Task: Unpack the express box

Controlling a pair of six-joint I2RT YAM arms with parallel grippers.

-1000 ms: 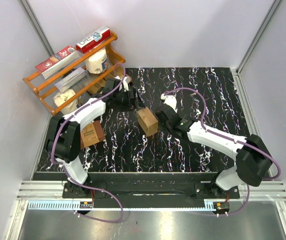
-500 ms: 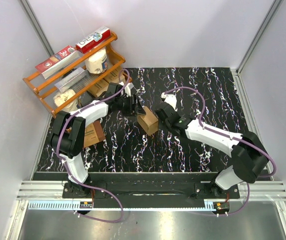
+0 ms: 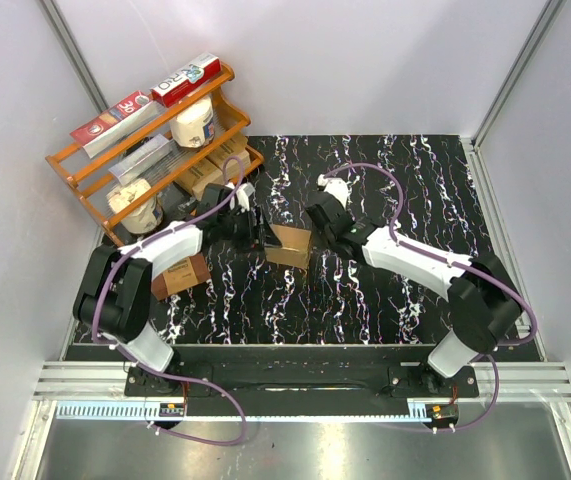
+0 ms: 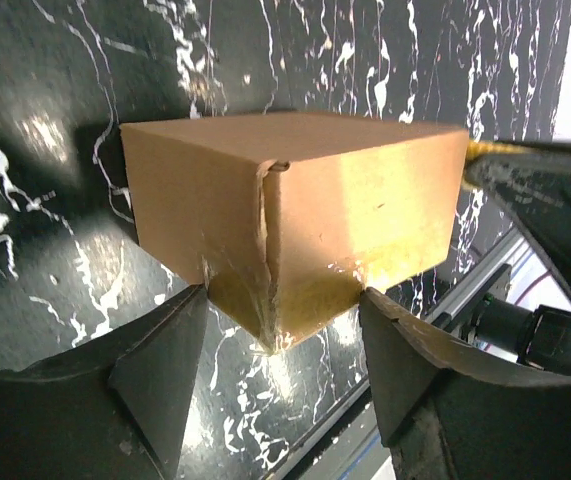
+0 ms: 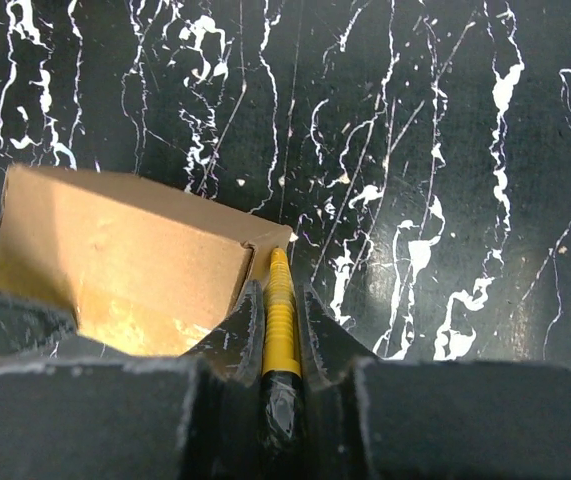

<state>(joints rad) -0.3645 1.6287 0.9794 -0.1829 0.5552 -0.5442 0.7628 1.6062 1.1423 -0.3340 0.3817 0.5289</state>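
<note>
The express box (image 3: 287, 245) is a small light-brown cardboard cube at the middle of the black marbled mat, tipped onto one edge. My left gripper (image 3: 262, 232) holds it from the left. In the left wrist view the box (image 4: 295, 210) fills the middle and my left gripper (image 4: 283, 298) has both fingertips pressed on its lower corner. My right gripper (image 3: 317, 218) is on the box's right and is shut on a yellow ribbed tool (image 5: 279, 300). In the right wrist view my right gripper (image 5: 278, 310) puts the tool's tip against a corner of the box (image 5: 125, 250).
A wooden rack (image 3: 85, 150) with cartons and tubs stands at the back left. Flat tan cartons (image 3: 210, 170) lie at its foot. A darker brown labelled box (image 3: 178, 270) lies near the left arm. White walls close in the mat on three sides.
My left gripper moved toward the front to the box and closed on it. The box turned and tipped. My right gripper moved only a little, with the yellow tool at the box's corner.
</note>
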